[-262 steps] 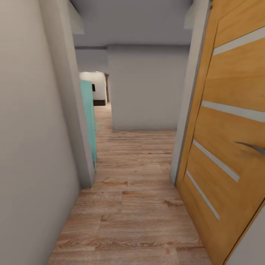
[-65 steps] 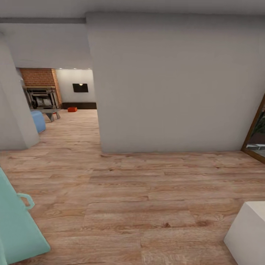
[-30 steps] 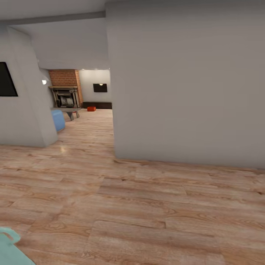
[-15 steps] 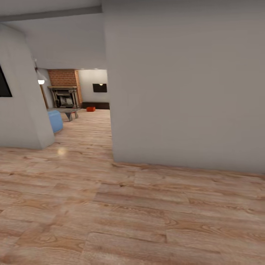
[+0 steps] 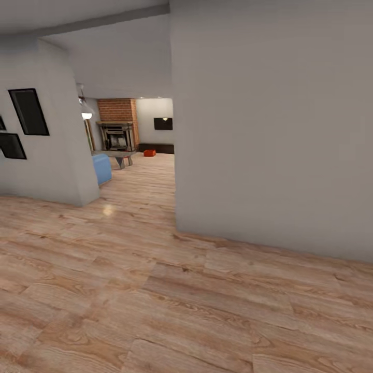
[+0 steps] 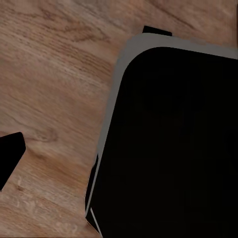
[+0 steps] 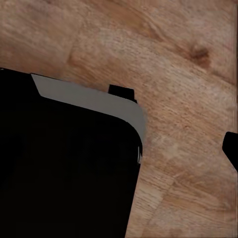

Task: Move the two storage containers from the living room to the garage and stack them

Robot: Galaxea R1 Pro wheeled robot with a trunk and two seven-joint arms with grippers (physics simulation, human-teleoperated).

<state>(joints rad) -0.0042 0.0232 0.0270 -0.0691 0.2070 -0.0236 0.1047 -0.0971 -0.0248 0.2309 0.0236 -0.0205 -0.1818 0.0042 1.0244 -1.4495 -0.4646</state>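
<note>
1 storage container (image 5: 149, 153) far down the living room (image 5: 135, 129) floor, by cabinet (image 5: 156, 148)

Light wood planks (image 5: 171, 290) are running across the whole foreground of the head view and stretching on through the opening into the living room (image 5: 147, 134) at the far end. Far back on those planks, one orange-red storage container (image 5: 149, 153) is sitting just in front of the long low dark cabinet (image 5: 155, 148). Nearer, a blue seat (image 5: 102, 169) is resting on the boards beside the corner of the left wall, with a low grey table (image 5: 118, 156) standing just behind it. Both wrist views are showing the same plank floor (image 6: 54, 89) under a black, grey-edged body.
</note>
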